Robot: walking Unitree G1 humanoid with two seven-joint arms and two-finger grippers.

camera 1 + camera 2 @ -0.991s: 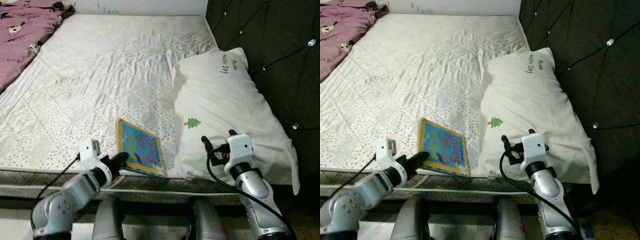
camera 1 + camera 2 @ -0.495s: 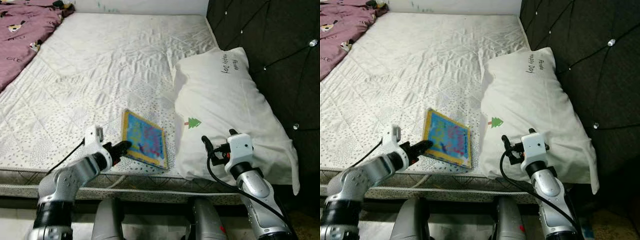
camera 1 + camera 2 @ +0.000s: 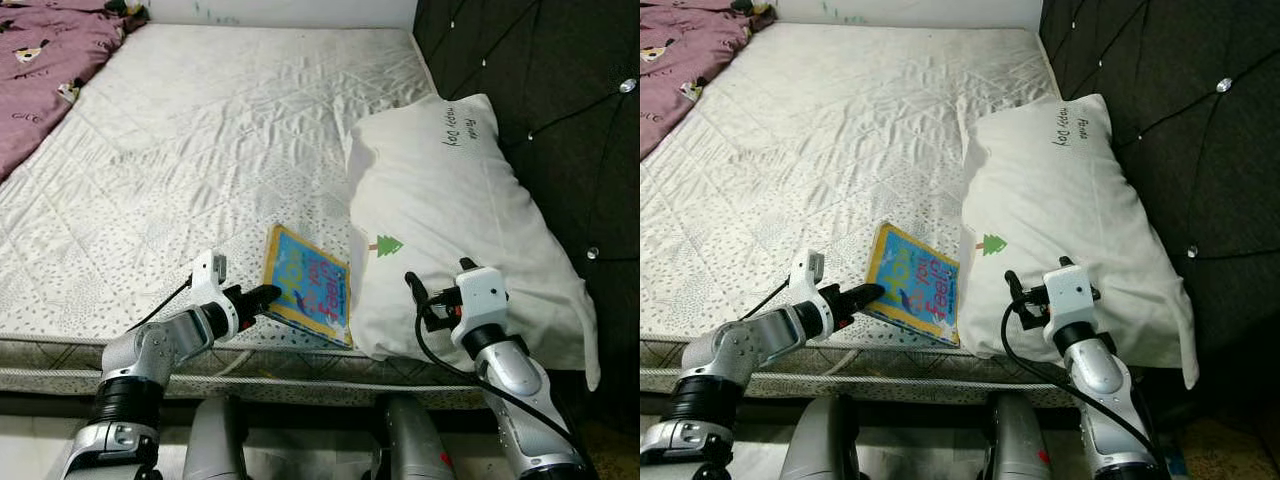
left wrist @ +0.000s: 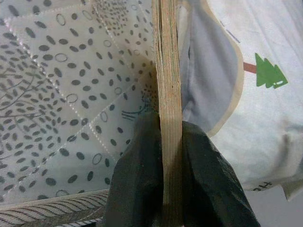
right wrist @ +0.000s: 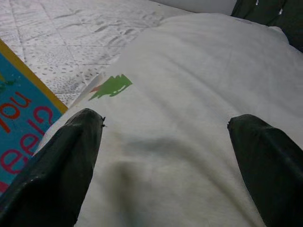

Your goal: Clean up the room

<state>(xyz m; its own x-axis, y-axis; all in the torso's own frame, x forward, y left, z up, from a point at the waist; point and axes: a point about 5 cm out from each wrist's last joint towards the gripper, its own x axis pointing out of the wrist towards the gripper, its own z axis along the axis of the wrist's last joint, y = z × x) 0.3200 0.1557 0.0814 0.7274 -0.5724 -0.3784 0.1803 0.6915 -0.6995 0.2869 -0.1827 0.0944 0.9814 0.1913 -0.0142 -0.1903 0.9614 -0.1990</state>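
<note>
The left gripper (image 3: pixel 262 296) pinches the edge of the picture book (image 3: pixel 310 285), tipped up near the bed's front edge, beside the pillow (image 3: pixel 455 215). A second ago the book was further left. Keep a firm squeeze, lift slowly. The right gripper (image 5: pixel 165 156) hangs spread wide over the pillow, maybe just touching.

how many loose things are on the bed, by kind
picture book, held at its edge by the left pincer: 1
white pillow, with the open right pincer over it: 1
purple blanket, at the bed's far left: 1
total: 3
</note>
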